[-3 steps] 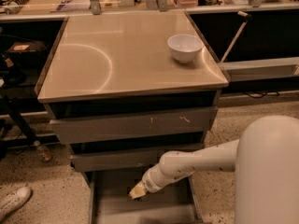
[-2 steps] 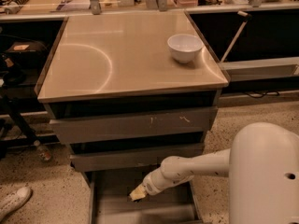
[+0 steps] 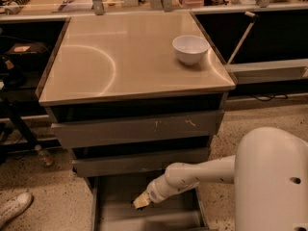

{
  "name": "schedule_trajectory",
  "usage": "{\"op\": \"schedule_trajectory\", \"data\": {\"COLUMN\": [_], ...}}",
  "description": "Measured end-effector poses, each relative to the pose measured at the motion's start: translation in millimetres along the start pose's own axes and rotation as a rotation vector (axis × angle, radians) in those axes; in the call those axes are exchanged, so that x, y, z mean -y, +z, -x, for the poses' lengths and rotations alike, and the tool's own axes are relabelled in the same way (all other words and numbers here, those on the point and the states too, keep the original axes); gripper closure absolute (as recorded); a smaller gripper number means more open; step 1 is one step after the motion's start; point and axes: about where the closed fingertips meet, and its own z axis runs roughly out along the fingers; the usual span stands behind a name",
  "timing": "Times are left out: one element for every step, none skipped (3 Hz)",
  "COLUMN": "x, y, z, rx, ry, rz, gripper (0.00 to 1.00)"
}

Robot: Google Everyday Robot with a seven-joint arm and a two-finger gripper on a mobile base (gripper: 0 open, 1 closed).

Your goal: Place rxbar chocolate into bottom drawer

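Note:
The bottom drawer is pulled open under the cabinet and shows a flat grey floor with low side walls. My gripper hangs at the end of the white arm, low over the middle of that drawer's floor, pointing down and to the left. A small dark patch sits at the gripper's tip. I cannot tell whether it is the rxbar chocolate, and no black bar shows clearly anywhere else in the camera view.
The middle drawer and the scratched top drawer are closed above the open one. A white bowl stands on the cabinet top at the back right. A bottle and a shoe are on the floor at left.
The gripper has sunk slightly lower into the open bottom drawer. The arm's white body has shifted a little to the left. Nothing else has moved.

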Motion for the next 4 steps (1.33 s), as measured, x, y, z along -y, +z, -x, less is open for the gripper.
{"op": "schedule_trajectory", "data": {"x": [9.8, 33.0, 50.1, 62.0], "y": [33.8, 86.6, 125.8, 146.1], "z": [-15.2, -38.9, -53.0, -56.2], "rx": [0.001, 0.02, 0.034, 0.05], "ry": [0.045, 0.117, 0.149, 0.156], "rz": [0.028, 0.056, 0.072, 0.068], "gripper": [1.0, 1.0, 1.0, 1.0]}}
